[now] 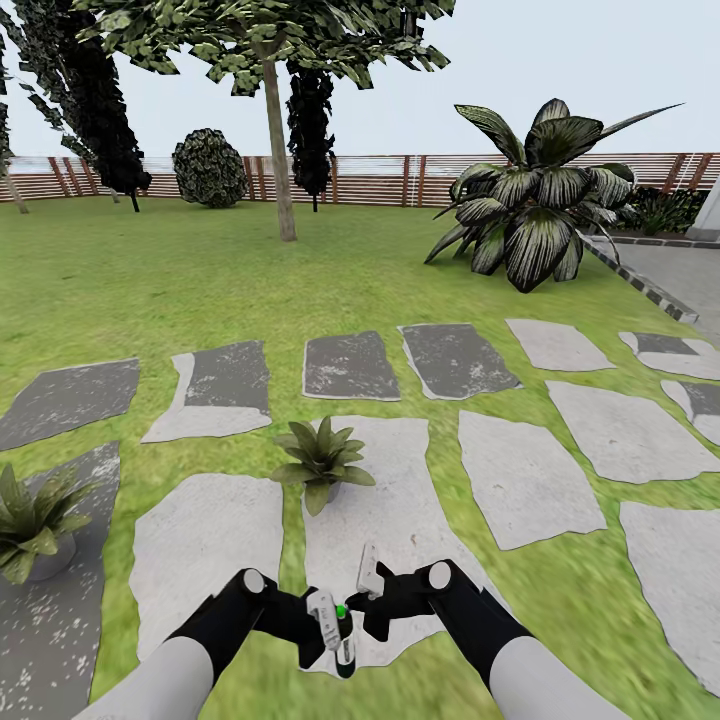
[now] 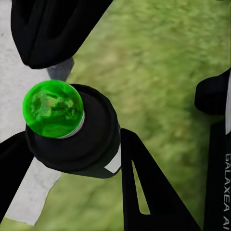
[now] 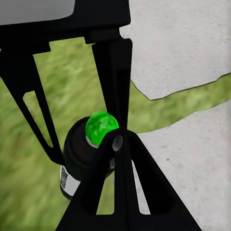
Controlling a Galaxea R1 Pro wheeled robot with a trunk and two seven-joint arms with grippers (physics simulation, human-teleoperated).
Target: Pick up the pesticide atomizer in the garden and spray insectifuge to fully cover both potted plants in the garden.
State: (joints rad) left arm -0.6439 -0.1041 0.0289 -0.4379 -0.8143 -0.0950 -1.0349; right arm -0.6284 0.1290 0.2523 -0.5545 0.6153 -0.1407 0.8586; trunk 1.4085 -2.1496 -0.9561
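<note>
The pesticide atomizer [image 1: 344,645], a slim dark bottle with a bright green top and a white label strip, hangs low between my arms. My left gripper [image 1: 328,622] is shut on it; in the left wrist view its dark body [image 2: 84,139] sits clamped between the two black fingers [image 2: 144,192]. My right gripper [image 1: 368,595] is shut, and its joined tips [image 3: 118,142] rest right beside the bottle's green top [image 3: 101,127]. One potted plant [image 1: 322,460] stands on a pale stepping stone just ahead. The other potted plant [image 1: 30,520] is at the left edge in a grey pot.
Grey and dark stepping stones [image 1: 520,480] cross the lawn. A large striped-leaf plant [image 1: 535,210] stands far right, a tree trunk [image 1: 280,150] and a round bush [image 1: 210,168] farther back. A brown slatted fence [image 1: 400,180] closes the garden. A paved edge [image 1: 650,285] runs at right.
</note>
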